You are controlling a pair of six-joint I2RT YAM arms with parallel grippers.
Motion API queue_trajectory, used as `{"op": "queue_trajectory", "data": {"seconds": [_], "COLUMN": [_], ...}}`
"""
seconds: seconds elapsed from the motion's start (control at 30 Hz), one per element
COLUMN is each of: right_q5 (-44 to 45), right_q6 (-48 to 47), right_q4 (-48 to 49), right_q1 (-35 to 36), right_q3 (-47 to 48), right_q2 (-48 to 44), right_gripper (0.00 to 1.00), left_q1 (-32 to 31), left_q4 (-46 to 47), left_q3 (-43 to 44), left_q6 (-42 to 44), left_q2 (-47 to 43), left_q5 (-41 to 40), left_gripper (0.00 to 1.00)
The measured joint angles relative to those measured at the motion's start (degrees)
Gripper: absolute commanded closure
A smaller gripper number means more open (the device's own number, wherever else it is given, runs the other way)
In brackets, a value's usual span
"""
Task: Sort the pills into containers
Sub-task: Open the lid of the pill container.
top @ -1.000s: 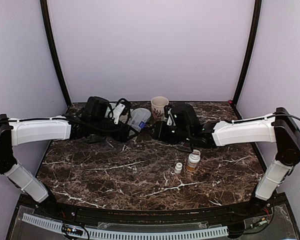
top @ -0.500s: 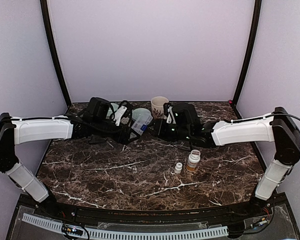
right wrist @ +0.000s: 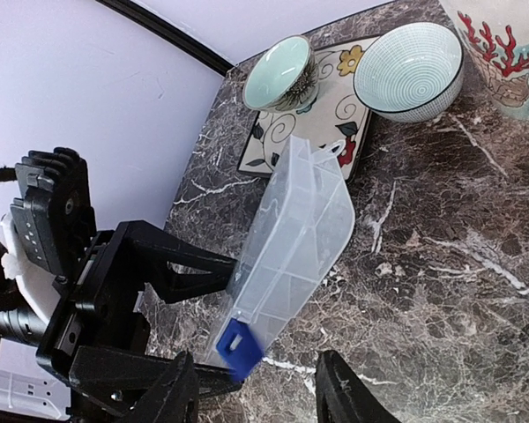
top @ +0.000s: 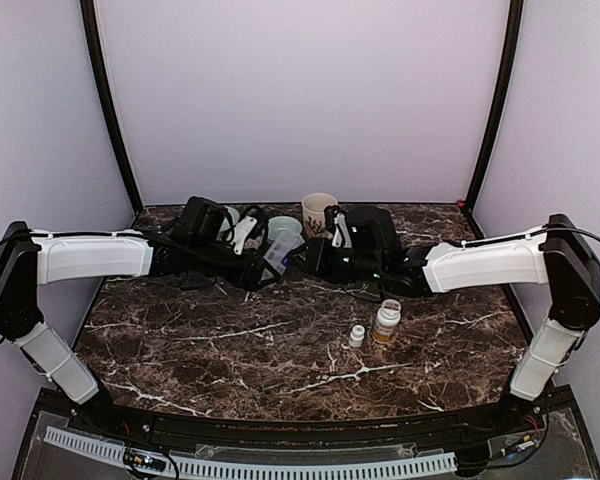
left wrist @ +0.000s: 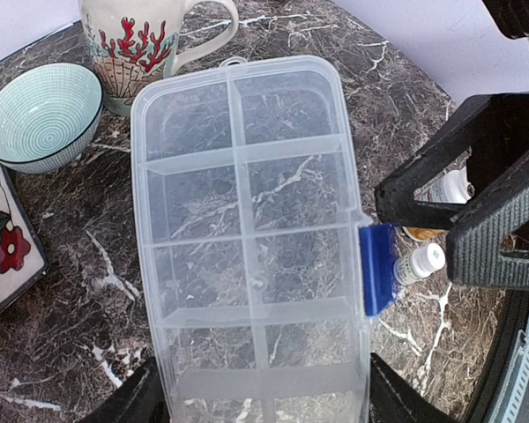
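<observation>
The containers are one clear organiser box [left wrist: 247,220] with small compartments, its lid closed and a blue latch [left wrist: 376,269] on its side. My left gripper [left wrist: 264,401] is shut on the box's near end and holds it tilted above the table [top: 280,248]. My right gripper [right wrist: 256,392] faces it, open, with the blue latch [right wrist: 238,348] just ahead of the gap between its fingers and not touched. Its black fingers [left wrist: 458,176] show beside the latch in the left wrist view. No pills show in any view.
A coral-patterned mug [top: 318,213], two pale green bowls [right wrist: 282,70] [right wrist: 410,57] and a flowered tile [right wrist: 326,132] stand at the back. An amber pill bottle [top: 386,322] and a small white bottle [top: 357,336] stand nearer, right of centre on the marble table [top: 230,350].
The left arm has lowered the box a little. The right arm has barely moved.
</observation>
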Motion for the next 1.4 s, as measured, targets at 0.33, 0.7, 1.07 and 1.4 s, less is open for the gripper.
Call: {"op": "queue_trajectory", "data": {"seconds": [0.33,0.7,1.07,1.4], "right_q5": [-1.60,-3.02,-4.37,-4.59], "right_q6": [1.46,2.89,3.93,4.79], "right_q4": [0.63,2.03,2.99,3.21], "right_q1": [0.00,0.00,0.00,0.00], "right_q3": [-0.55,-0.20,0.87,1.01], "right_q2": [0.02,2.82,3.78,3.80], "right_gripper": [0.55,0.55,0.57,0.59], "left_q1": [0.00,0.00,-0.48,-1.27], "left_q4": [-0.17,-0.17,-0.24,-1.31], "left_q3": [0.63,0.63,0.81,1.70], "left_q6": [-0.02,-0.02,0.04,0.44], "left_q2": [0.74,1.03,2.10,3.15], "left_q5": [-1.57,-1.60,-2.69,-5.07], "left_gripper": [0.86,0.86,0.87,0.87]}}
